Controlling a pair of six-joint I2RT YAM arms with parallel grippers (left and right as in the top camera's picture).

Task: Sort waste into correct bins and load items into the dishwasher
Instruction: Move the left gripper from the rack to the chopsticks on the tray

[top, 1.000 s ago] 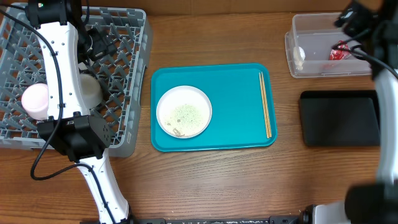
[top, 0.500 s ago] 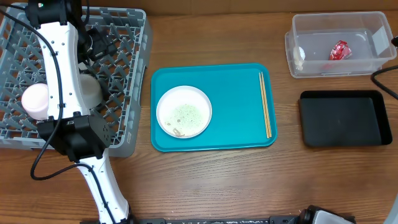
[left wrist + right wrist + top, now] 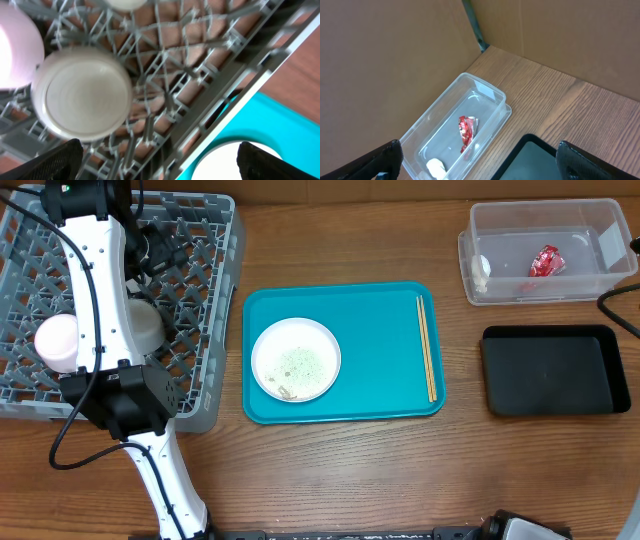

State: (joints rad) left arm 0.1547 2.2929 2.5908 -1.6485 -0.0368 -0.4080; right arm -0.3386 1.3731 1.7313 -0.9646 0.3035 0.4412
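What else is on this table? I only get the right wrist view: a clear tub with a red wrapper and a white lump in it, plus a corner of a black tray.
Observer: A teal tray sits mid-table, carrying a white plate with food scraps on it.
Operator: Anything else on that tray?
Observer: Wooden chopsticks lie along its right side.
Operator: Where do the dishes go?
Observer: A grey dish rack stands at the table's left end, with a pink bowl and a grey-blue bowl already in it.
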